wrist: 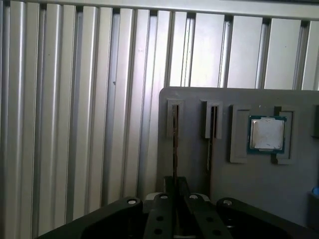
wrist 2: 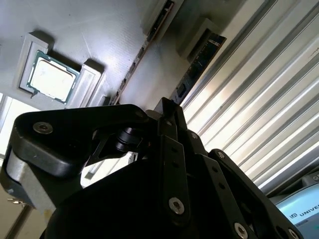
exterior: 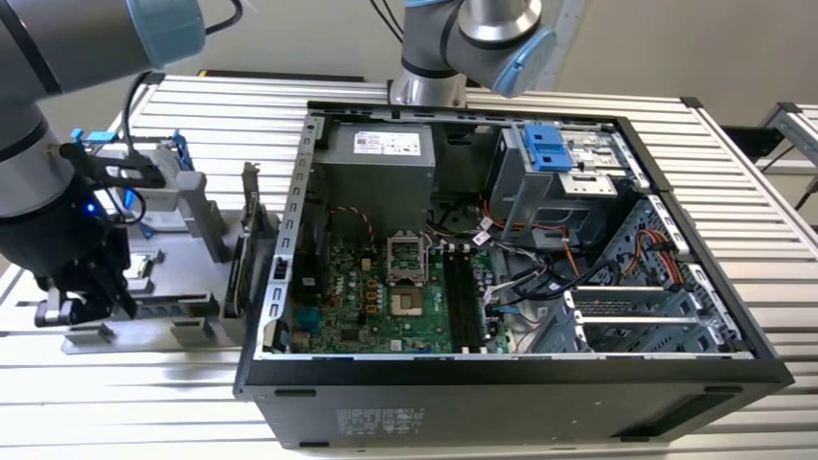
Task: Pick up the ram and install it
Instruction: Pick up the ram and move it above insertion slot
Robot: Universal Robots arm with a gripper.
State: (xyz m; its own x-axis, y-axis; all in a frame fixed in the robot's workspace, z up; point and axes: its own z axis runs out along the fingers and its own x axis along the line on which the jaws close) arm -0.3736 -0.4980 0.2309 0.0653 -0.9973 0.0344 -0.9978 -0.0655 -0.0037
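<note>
Clenched on the ram, the pincer has one finger against each flat face of the stick's near end, as the first wrist view shows. The ram stands on its long edge in a narrow slot of a grey holder tray and has not left that slot. Just beside it, in a parallel slot of the same tray, stands a second thin stick, also on edge. Past that one a square processor chip with a silver cap and green rim lies flat in its own recess. In the second wrist view the ram appears as a dark board with black chips, running away from the pincer's tip along the tray's edge nearest the ribbed metal counter. In the exterior view the tray sits on that counter at the exterior view's left of an open computer case, well apart from the green motherboard inside it, where long black memory slots lie beside the processor socket.
</note>
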